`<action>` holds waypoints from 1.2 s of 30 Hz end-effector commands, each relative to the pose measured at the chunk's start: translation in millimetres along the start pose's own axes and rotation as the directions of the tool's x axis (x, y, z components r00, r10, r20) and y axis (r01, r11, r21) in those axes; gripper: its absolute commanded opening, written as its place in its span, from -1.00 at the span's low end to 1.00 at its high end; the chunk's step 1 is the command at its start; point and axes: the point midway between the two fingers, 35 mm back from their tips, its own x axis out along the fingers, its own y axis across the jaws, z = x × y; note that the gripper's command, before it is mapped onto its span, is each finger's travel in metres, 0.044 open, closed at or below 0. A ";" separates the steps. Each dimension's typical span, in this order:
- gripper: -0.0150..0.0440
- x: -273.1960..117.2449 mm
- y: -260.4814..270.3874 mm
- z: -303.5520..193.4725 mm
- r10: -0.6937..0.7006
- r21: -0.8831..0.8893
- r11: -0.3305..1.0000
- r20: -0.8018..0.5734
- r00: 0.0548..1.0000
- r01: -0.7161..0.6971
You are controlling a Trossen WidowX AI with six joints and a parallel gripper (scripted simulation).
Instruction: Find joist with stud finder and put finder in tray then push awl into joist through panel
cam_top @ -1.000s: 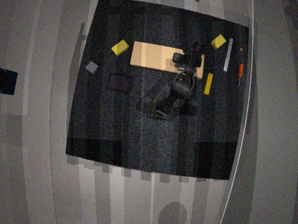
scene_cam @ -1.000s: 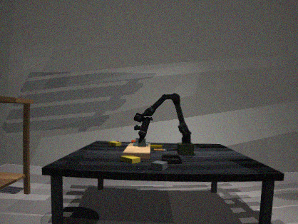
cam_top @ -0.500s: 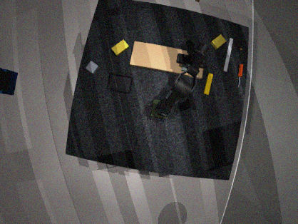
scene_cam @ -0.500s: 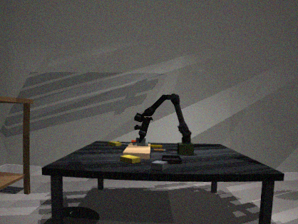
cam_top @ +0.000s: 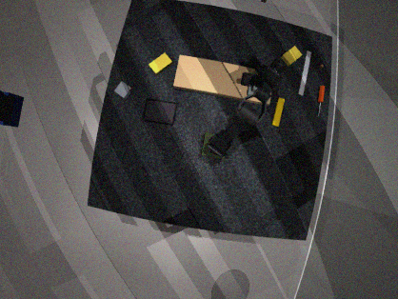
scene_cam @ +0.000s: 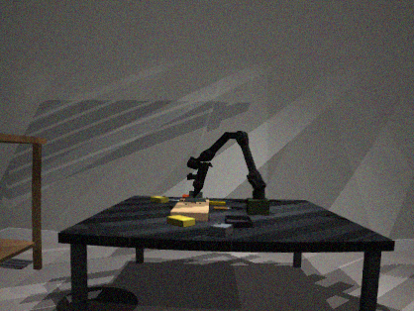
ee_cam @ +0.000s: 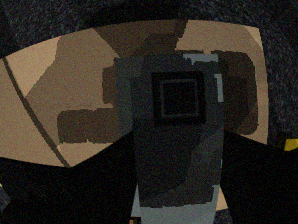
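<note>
The wooden floor panel (cam_top: 205, 76) (scene_cam: 190, 211) (ee_cam: 75, 85) lies on the table. My gripper (scene_cam: 197, 192) (ee_cam: 172, 133) is shut on the grey stud finder (scene_cam: 196, 196) (ee_cam: 170, 175) over the panel's right part as the top view shows it. The stud finder is flat on the panel or just above it; I cannot tell which. Its square display looks dark. The arm mostly hides it in the top view. The tray (cam_top: 159, 120) is a dark, shallow, empty rectangle left of the arm's base. The awl (cam_top: 321, 93) has an orange-red handle and lies at the right.
A yellow block (cam_top: 160, 63) (scene_cam: 181, 221) and a grey block (cam_top: 122, 89) (scene_cam: 222, 229) lie left of the panel. Another yellow block (cam_top: 292, 55) (scene_cam: 159, 199), a pale bar (cam_top: 305, 72) and a yellow bar (cam_top: 279, 112) lie right of it. Patchy shadows and a thin dark line cross the panel.
</note>
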 end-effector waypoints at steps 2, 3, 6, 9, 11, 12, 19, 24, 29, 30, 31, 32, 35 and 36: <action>-0.49 0.1 -12.8 -0.8 -0.007 0.003 1.000 -0.002 1.000 0.007; -0.49 0.1 -14.6 -0.8 -0.008 0.003 1.000 -0.002 1.000 0.008; -0.49 0.0 -19.9 -0.9 -0.008 0.003 1.000 -0.002 1.000 0.008; -0.49 -0.1 -25.3 -0.9 -0.008 0.003 1.000 -0.002 1.000 0.008; -0.49 -0.1 -28.8 -0.9 -0.009 0.003 1.000 -0.002 1.000 0.009; -0.49 -0.2 -30.6 -0.9 -0.009 0.003 1.000 -0.002 1.000 0.009; -0.49 -0.3 -37.4 -1.0 -0.009 0.003 1.000 -0.002 1.000 0.009; -0.49 -0.5 -32.4 -0.2 -0.003 0.002 1.000 0.000 1.000 0.003; -0.49 -3.4 -32.8 1.0 -0.004 0.002 1.000 0.000 1.000 0.004; -0.49 -6.2 -33.1 2.1 -0.004 0.002 1.000 0.000 1.000 0.004; -0.49 -10.0 -33.5 3.6 -0.004 0.002 1.000 0.000 1.000 0.004; -0.49 -14.8 -34.0 5.3 -0.004 0.002 1.000 0.000 1.000 0.004; -0.49 -32.1 -35.3 11.0 -0.006 0.002 1.000 0.000 1.000 0.006; -0.49 -38.2 -35.6 12.8 -0.006 0.002 1.000 -0.001 1.000 0.006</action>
